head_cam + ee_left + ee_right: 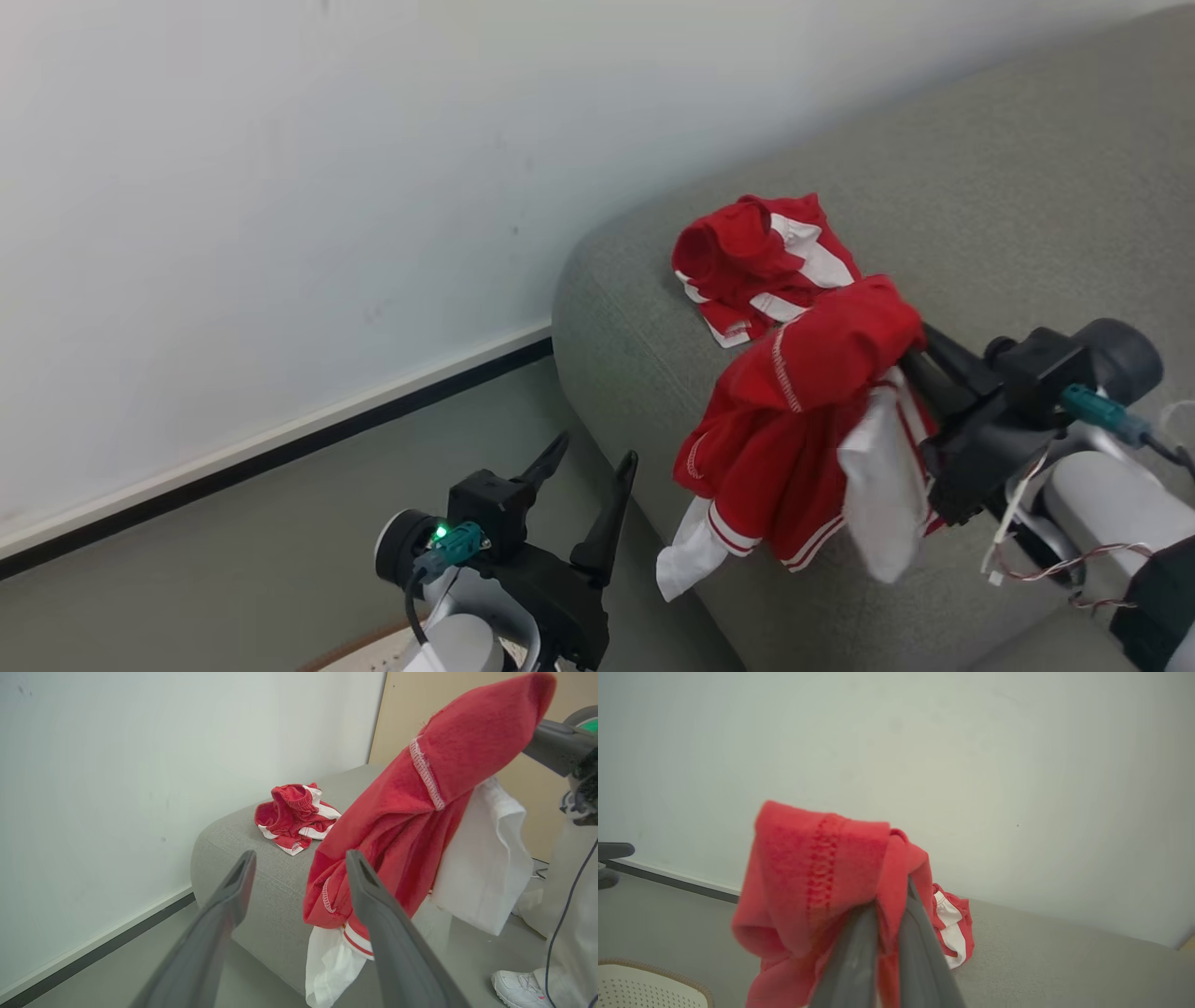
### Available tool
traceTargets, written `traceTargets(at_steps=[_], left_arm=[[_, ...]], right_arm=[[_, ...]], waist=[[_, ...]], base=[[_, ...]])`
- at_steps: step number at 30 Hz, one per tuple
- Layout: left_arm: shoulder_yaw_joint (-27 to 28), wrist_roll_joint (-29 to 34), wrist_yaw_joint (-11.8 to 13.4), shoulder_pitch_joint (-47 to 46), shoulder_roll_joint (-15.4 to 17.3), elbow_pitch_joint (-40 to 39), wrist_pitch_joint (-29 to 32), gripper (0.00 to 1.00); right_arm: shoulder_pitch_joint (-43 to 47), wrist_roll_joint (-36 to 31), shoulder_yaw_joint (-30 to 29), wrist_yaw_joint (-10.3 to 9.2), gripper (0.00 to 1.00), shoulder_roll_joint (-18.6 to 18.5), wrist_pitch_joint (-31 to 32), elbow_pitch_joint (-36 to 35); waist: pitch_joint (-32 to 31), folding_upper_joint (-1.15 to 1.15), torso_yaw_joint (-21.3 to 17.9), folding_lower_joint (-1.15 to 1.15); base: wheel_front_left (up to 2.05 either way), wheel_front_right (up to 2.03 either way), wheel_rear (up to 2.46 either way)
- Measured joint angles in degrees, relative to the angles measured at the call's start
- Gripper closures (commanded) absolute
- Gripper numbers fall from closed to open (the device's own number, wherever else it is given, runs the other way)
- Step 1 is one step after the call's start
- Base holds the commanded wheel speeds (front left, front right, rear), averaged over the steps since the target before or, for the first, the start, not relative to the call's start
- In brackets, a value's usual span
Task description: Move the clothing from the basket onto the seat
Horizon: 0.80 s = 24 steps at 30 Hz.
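Observation:
A red garment with white panels (pixel 794 439) hangs over the edge of the grey seat (pixel 1008 196), draped from my right gripper (pixel 910 359), which is shut on its fabric (pixel 822 872). A second red and white garment (pixel 761 266) lies crumpled on the seat cushion, farther back (pixel 294 819). My left gripper (pixel 593 481) is open and empty, low beside the seat's end; in the left wrist view the hanging garment (pixel 420 812) is mostly beyond its right finger. The basket (pixel 649 984) shows as a perforated cream corner with a brown rim, at the lower left of the right wrist view.
A pale wall (pixel 280 187) with a white and black skirting (pixel 280 439) runs behind the seat. The grey floor (pixel 233 579) lies between wall and seat. A person's white shoe (pixel 518 989) rests on the floor at the lower right of the left wrist view.

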Motion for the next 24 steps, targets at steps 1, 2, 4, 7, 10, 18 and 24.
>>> traceTargets(at_steps=[1,2,4,7,10,18,24], left_arm=[[-0.3,0.1,0.0,0.0,-0.1,-0.2,0.0,0.00],[-0.6,0.1,0.0,0.0,-0.2,-0.3,0.0,0.00],[-0.9,0.4,0.0,-0.1,-0.3,-0.5,0.0,0.00],[-1.1,0.7,0.1,-0.4,-0.3,-1.0,0.0,0.00],[-1.6,2.2,0.6,-0.5,-0.3,-2.2,0.0,0.00],[-1.8,3.7,1.1,-3.1,0.8,-5.0,0.3,0.00],[-1.8,5.5,1.2,-5.3,2.2,-6.9,0.9,0.00]], right_arm=[[0.0,0.4,-0.5,-0.01,1.00,-0.5,0.0,-0.2],[0.0,0.8,-1.1,-0.14,1.00,-0.9,0.0,-0.2],[-0.1,1.4,-2.0,-0.22,1.00,-1.7,0.0,0.0],[-1.5,2.1,-3.4,-0.21,1.00,-2.4,0.2,0.7],[-4.5,3.1,-5.1,-0.14,1.00,-3.2,0.6,1.0],[-16.7,3.8,-9.3,0.35,1.00,-4.1,2.2,5.6],[-24.7,3.9,-12.3,0.36,1.00,-5.3,3.6,9.8]], waist=[[0.4,0.00,-0.3,0.00],[0.8,0.00,-0.5,0.00],[1.6,0.00,-0.8,0.00],[3.0,0.00,-0.9,0.00],[4.5,0.00,-0.7,0.00],[9.9,0.01,0.8,0.01],[13.7,0.01,2.2,0.01]], base=[[0.00,0.00,0.00],[0.00,0.00,0.00],[0.00,0.00,0.00],[0.00,0.00,0.00],[0.00,0.00,0.00],[0.00,0.00,0.00],[0.00,0.00,0.00]])
